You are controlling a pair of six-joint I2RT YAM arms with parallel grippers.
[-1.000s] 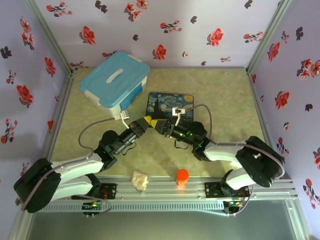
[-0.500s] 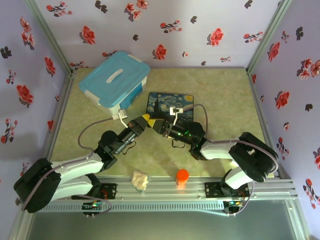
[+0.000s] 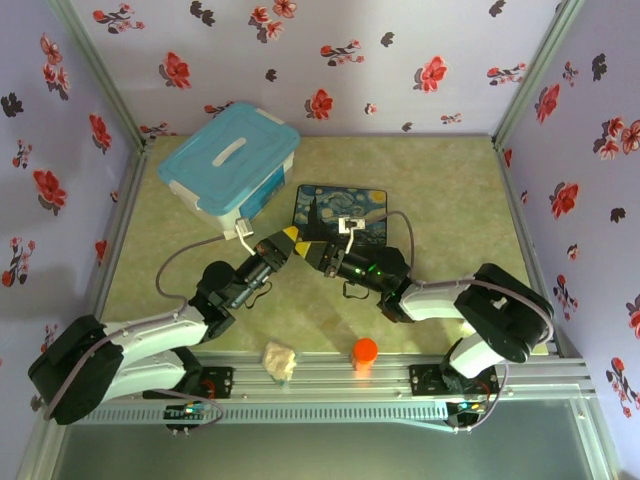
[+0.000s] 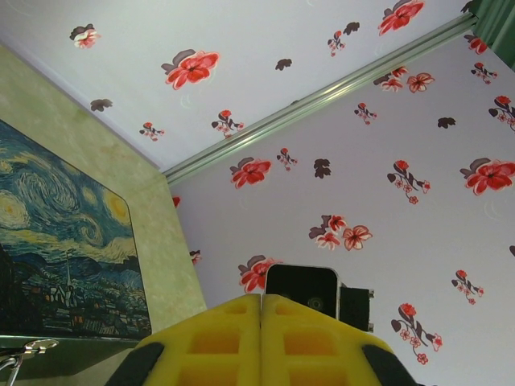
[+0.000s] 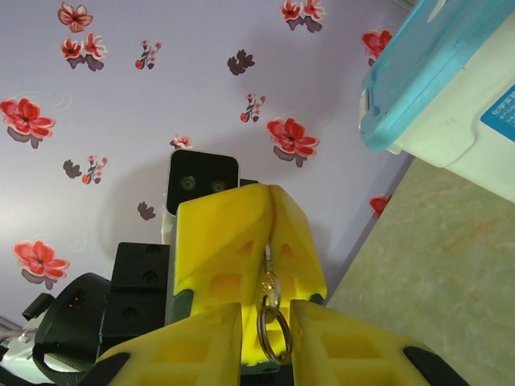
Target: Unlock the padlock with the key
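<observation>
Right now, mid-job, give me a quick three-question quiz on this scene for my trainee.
1. True or false: the left gripper has its fingers pressed together.
2. What sits between the right gripper's fingers: A a metal split ring, B a coin, C a cloth?
3. Fill in: the blue-lidded box sits in the table's far ____ corner.
Key: 1 true; 2 A; 3 left.

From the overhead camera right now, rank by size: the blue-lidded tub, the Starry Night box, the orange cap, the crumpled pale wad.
1. blue-lidded tub
2. Starry Night box, its near edge hidden
3. crumpled pale wad
4. orange cap
</observation>
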